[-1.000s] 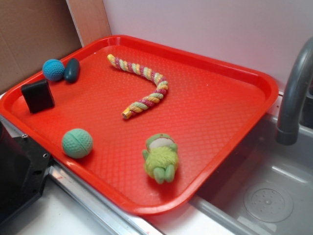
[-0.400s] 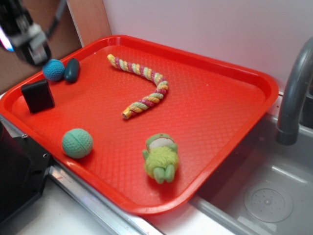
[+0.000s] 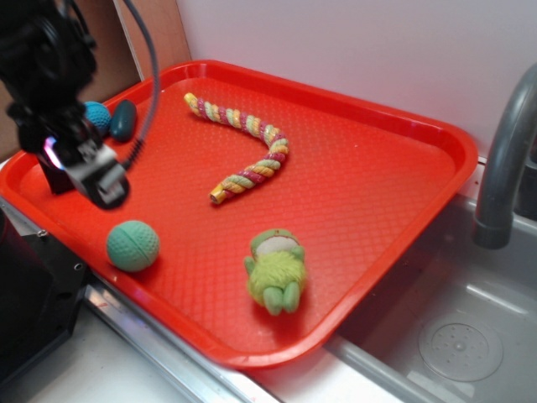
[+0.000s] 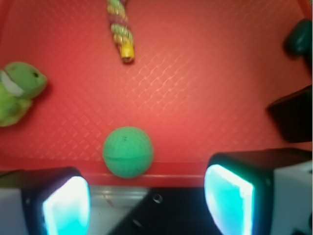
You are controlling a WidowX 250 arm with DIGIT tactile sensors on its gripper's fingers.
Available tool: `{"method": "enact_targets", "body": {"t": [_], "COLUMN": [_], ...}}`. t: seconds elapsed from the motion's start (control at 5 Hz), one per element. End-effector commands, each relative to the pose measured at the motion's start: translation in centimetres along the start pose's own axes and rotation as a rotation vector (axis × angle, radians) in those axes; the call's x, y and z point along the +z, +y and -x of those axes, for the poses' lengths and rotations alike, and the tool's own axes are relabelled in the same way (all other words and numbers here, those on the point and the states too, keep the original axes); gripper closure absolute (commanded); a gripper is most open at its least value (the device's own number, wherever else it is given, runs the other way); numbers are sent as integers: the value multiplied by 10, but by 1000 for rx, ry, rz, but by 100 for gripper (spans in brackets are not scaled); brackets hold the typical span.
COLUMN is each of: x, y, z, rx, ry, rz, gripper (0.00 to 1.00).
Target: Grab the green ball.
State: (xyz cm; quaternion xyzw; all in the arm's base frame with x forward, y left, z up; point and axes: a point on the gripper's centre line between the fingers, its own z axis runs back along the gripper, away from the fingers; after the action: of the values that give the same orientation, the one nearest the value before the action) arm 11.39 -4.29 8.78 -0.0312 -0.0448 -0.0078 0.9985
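- Balls on the red tray (image 3: pixel 377 201): two. One green ball (image 3: pixel 132 245) sits by the tray's near-left edge; one blue ball (image 3: pixel 98 114) sits at the far-left corner.
- Beside the blue ball lies one dark teal oval piece (image 3: pixel 123 119).
- One black block (image 4: pixel 293 115) stands along the left edge, half hidden behind the arm.
- One braided rope (image 3: pixel 243 147) curves across the tray's middle.
- One fuzzy frog toy (image 3: pixel 276 270) lies near the front edge.
- One gripper (image 4: pixel 146 196) hangs above the green ball, fingers spread apart, touching nothing.

Matt dimpled rubber green ball (image 3: pixel 132 245); glossy textured plastic tray (image 3: pixel 369 210); fuzzy plush frog (image 3: pixel 276 270)
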Motion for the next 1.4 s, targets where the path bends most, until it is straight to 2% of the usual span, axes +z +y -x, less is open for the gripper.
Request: {"method": "enact_targets", "body": {"t": [0.0, 0.4, 0.6, 0.8, 1.0, 1.2], "x": [-35, -64, -66, -60, -11, 38], "y": [-12, -2, 3, 4, 6, 4], "z": [-6, 3, 4, 5, -12, -38], "rx": [-20, -12, 18, 22, 56, 85], "ry": [-6, 73, 83, 71, -1, -70], "rz": [66, 8, -7, -11, -64, -54], "gripper": [0, 0, 100, 100, 100, 100]}}
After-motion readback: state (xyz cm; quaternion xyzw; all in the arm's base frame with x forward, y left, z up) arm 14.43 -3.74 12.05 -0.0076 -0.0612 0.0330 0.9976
